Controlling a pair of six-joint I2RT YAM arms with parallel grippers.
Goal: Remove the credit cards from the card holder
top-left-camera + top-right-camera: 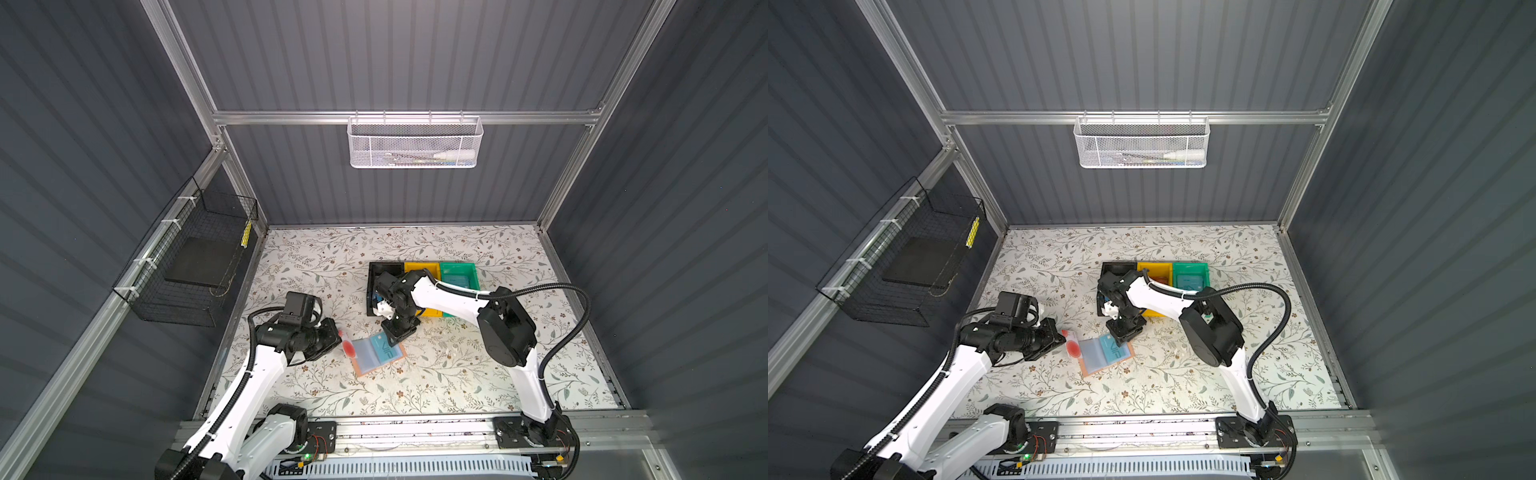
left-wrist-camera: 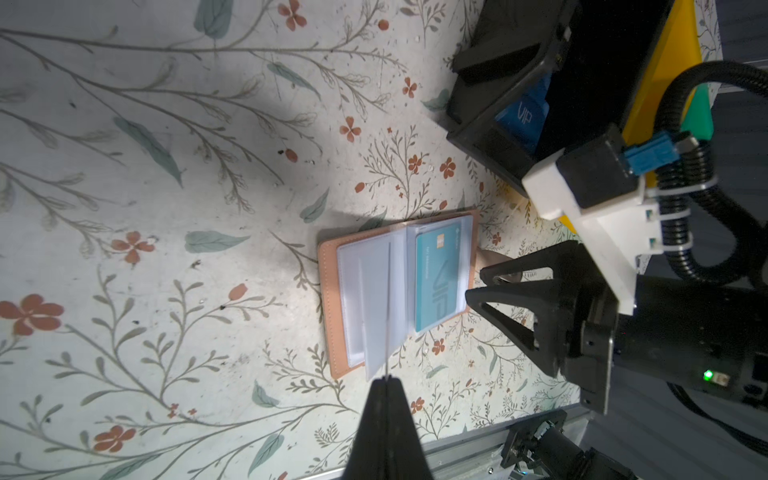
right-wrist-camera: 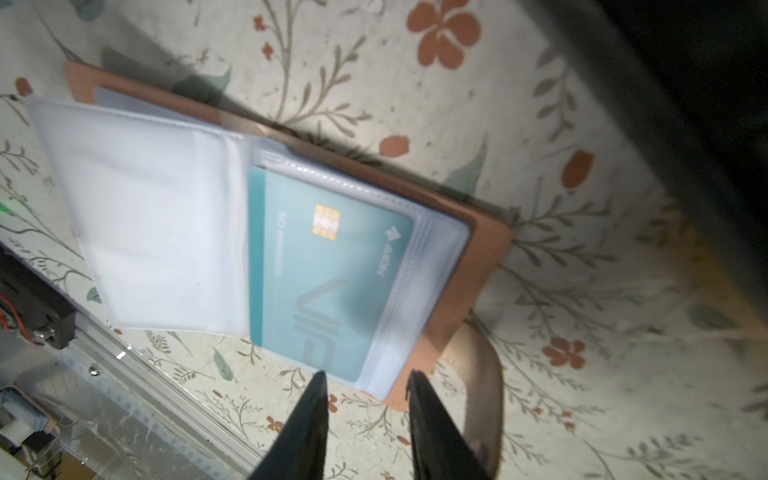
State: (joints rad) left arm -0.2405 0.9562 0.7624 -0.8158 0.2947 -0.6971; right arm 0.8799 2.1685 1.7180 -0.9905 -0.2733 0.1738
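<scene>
Right claw (image 3: pixel 368 376) ajar, wrist views only

"VIP" on teal card (image 3: pixel 332 270), "VIP" on blue card (image 2: pixel 524 115)

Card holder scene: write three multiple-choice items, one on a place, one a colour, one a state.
1. Where is the blue plastic "VIP" card? A) in the black plastic bin B) held aloft C) tucked in a sleeve
2. Colour of the sleeved card in the open tan leather-like card holder? A) red B) teal C) white
3. The right gripper is: A) shut on a card B) open C) out of view
Key: 1A, it lies in that bin; 2B, teal shows through the clear sleeve; 3B, its jaws stand apart.
</scene>
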